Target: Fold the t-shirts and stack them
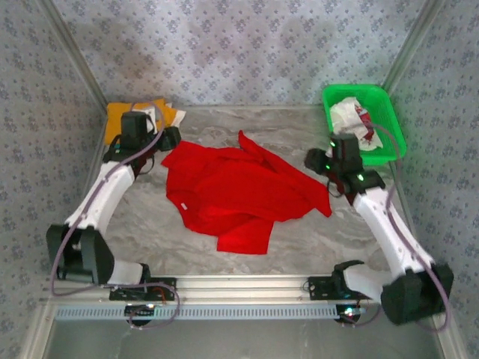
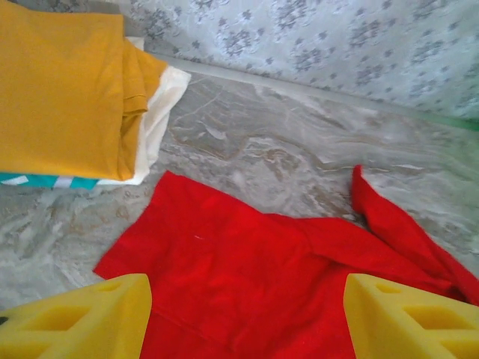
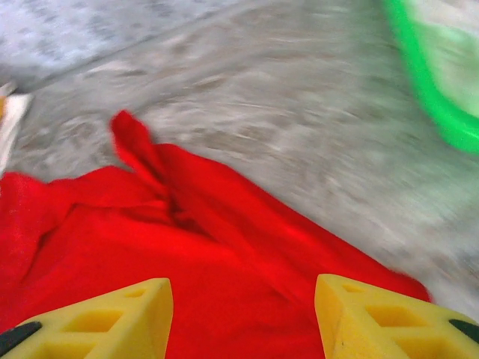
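Where the red t-shirt [image 1: 239,187] lies: in the middle of the counter [image 1: 299,239], unfolded and rumpled, with one narrow flap pointing toward the far wall and another hanging toward the near edge.
Counter: grey marbled surface, bare on all sides of the red cloth except for the folded pile and the basket.
Left end effector [image 2: 245,299]: its yellow fingers [image 2: 82,318] are spread wide with nothing pinched between them. It sits over the left edge of the red t-shirt, near the folded pile. It does not touch the cloth.
Right end effector [image 3: 239,307]: its fingers [image 3: 389,314] are also spread apart and grip nothing. It is over the right side of the red t-shirt, with the basket rim off to its right. The wrist view is blurred, but the fingers do not touch the cloth.
Folded pile, far left corner: the orange-yellow t-shirt [image 2: 60,82] is on top, a white t-shirt [image 2: 161,112] shows under it, and a teal and white t-shirt [image 2: 45,181] peeks out at the bottom edge. The pile is apart from the red cloth.
Green basket [image 1: 389,112]: in the far right corner, holding a bunched white t-shirt with red marks [image 1: 352,116].
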Tool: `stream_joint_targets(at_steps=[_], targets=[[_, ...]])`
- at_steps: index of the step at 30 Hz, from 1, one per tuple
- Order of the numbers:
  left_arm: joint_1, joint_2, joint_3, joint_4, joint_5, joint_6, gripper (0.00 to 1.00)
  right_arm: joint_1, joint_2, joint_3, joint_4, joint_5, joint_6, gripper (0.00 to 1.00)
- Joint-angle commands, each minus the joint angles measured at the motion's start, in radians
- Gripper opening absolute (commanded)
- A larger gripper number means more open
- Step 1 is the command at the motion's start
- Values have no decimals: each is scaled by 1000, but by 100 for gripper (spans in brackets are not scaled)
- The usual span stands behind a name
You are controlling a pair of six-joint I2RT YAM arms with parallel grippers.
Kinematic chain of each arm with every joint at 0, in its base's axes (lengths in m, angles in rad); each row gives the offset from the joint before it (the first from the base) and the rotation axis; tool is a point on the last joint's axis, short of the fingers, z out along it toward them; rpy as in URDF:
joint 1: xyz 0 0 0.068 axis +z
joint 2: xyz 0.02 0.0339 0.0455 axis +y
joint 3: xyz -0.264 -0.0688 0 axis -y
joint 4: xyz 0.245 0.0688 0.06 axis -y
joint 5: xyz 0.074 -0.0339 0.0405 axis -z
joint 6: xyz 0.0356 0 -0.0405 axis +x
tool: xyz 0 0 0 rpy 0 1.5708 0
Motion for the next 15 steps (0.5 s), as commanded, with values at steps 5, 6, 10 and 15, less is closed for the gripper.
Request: stream_joint_targets(at_steps=[5, 6, 10, 15], targets=[[-179, -20, -228, 18, -69, -112, 71, 155, 606, 485, -18, -5, -249, 64], [-179, -11, -252, 40, -57, -132, 71, 161, 698, 572, -42, -16, -263, 64], [-188, 27, -311, 111, -5, -181, 74, 169, 981, 895, -170, -111, -286, 64], [-218, 84, -367, 160, 2, -200, 79, 175, 1192, 1124, -217, -165, -291, 69]])
